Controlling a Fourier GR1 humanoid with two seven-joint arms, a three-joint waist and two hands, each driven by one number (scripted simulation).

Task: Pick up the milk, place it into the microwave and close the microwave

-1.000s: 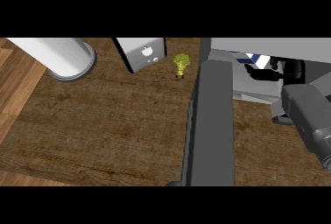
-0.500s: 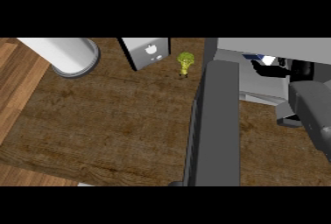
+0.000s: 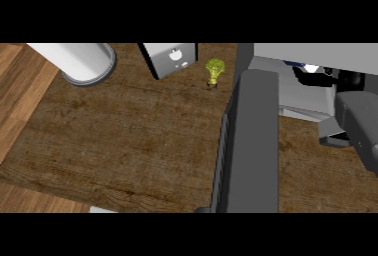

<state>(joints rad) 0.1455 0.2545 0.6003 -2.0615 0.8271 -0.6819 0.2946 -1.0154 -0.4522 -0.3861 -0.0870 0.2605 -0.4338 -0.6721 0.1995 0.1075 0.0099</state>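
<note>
Our right hand (image 3: 325, 79) reaches into the microwave (image 3: 310, 55), black fingers (image 3: 304, 75) seemingly curled round the milk (image 3: 308, 68), of which only a white and blue scrap shows, though we cannot tell the clasp for sure; the left hand is out of view. We judge the carton light, stiff-walled and smooth, best held across its flat sides. The grey door (image 3: 251, 145) stands open over the grainy wooden surface (image 3: 125, 135).

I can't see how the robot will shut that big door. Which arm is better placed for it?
Probably the left. The right forearm reaches into the microwave beside the open door, near the milk. The right hand is hard to make out there, and no left arm shows in view.
</note>
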